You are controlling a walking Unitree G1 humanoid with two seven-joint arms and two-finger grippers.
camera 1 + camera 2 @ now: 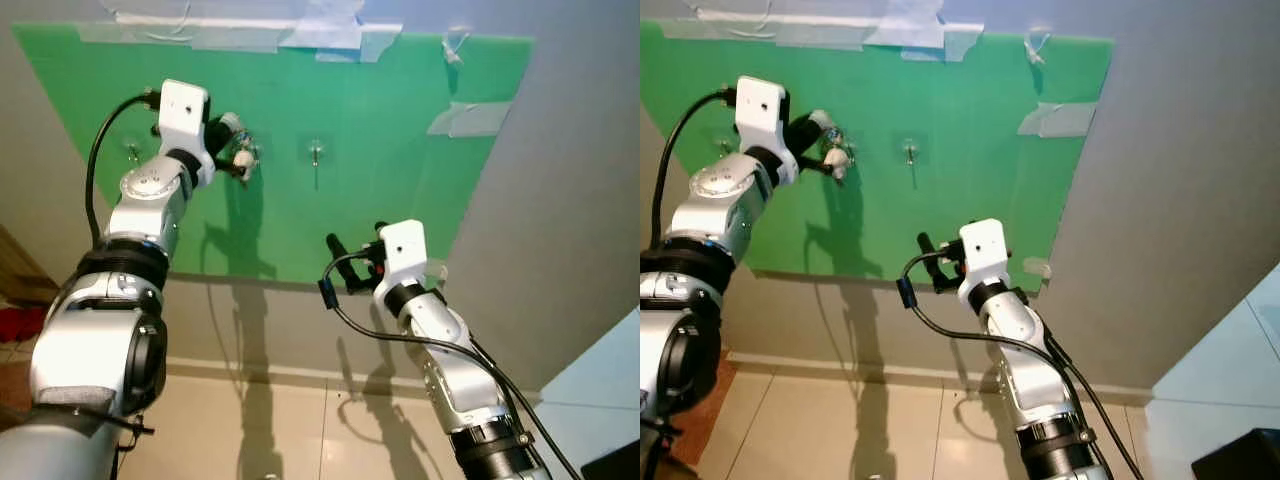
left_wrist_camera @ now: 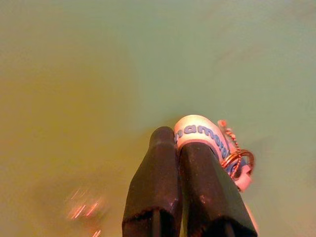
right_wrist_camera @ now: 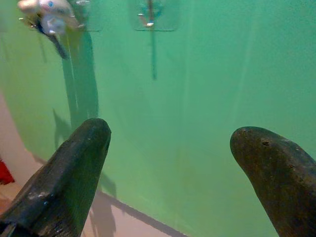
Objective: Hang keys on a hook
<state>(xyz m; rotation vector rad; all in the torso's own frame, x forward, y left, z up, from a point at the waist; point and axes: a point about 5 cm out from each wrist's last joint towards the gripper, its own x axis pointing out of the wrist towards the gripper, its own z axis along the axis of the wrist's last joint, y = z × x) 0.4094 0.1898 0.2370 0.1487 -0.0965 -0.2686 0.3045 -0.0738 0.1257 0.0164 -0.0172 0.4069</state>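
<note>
- Keys [image 1: 242,157] sit pinched in the left pincer [image 1: 238,152], pressed against the green board [image 1: 400,150] beside a hook [image 1: 315,152].
- Right pincer [image 3: 168,163] hangs open, holding nothing.

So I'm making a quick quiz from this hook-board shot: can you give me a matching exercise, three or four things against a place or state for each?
Things:
1. left gripper
2. right gripper
3. middle hook
4. green board

Places or states:
A. taped to the grey wall
B. bare, nothing hanging on it
C. shut on the key ring, up at the board
D. open, held low near the board's bottom edge

Pairs: 1-C, 2-D, 3-B, 4-A
</note>
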